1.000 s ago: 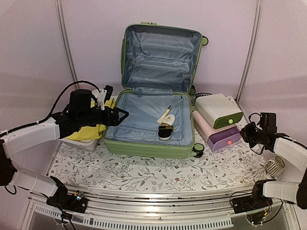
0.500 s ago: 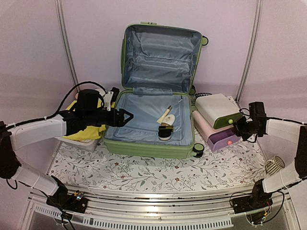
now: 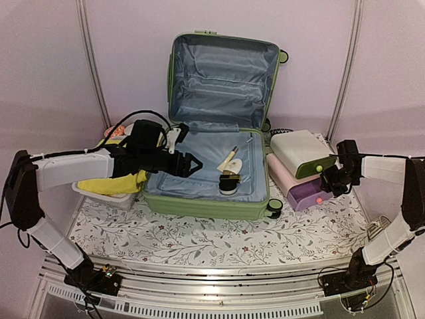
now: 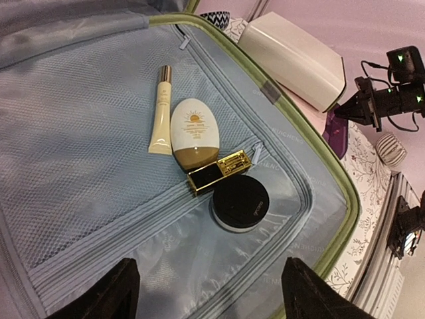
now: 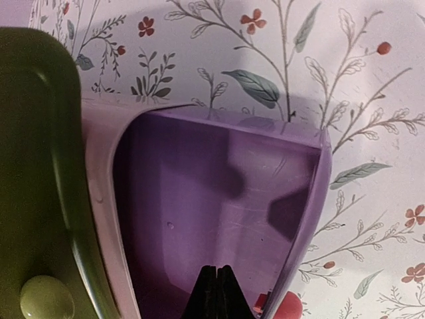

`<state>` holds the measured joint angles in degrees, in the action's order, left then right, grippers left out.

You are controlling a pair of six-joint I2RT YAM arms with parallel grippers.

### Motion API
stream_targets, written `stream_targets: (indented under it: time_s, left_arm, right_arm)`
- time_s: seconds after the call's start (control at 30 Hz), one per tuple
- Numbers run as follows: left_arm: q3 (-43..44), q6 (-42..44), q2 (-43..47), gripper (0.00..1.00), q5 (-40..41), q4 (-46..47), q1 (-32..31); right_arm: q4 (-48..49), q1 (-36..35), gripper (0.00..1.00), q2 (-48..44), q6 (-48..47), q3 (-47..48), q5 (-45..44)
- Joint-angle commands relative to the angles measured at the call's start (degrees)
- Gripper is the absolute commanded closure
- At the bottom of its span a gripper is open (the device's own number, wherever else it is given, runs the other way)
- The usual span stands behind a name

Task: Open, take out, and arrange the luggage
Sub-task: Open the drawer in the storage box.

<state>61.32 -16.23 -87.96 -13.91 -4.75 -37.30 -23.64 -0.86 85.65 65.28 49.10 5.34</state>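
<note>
The left gripper (image 3: 192, 163) (image 4: 208, 262) has its jaws wide apart, holding and touching nothing. It hangs over the lower half of the luggage (image 3: 206, 206) (image 4: 332, 193), which lies open on the floral surface (image 3: 199, 242) with its lid upright. Ahead of these jaws, on the grey-blue lining, lie a cream tube (image 4: 160, 113), a white-and-tan bottle (image 4: 194, 133), a black-and-gold case (image 4: 219, 171) and a round black jar (image 4: 242, 203). The right gripper (image 3: 327, 178) (image 5: 217, 279) has its jaws pressed together and empty, above the purple box (image 3: 309, 189) (image 5: 212, 199) just right of the luggage. Whether they touch it cannot be told. The left arm hides part of the luggage's left rim.
</note>
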Motion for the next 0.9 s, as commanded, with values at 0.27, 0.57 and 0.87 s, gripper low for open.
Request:
stream_targets:
  time_s: [0.27, 0.57, 0.87]
  left_arm:
    - [13.1, 4.3, -14.3, 0.23, -0.4, -4.5, -5.1]
    - [22.9, 2.7, -24.1, 0.02, 5.4, -12.6, -10.7]
    - [30.4, 0.8, -33.1, 0.03, 11.8, -18.8, -11.5]
  right_arm:
    - [-4.8, -0.3, 0.91, -7.4, -6.3, 2.5, -3.4]
    - [3.0, -0.5, 0.23, -21.2, -27.7, -0.6, 10.1]
    - [-0.1, -0.9, 0.15, -27.5, -33.1, -0.9, 12.7]
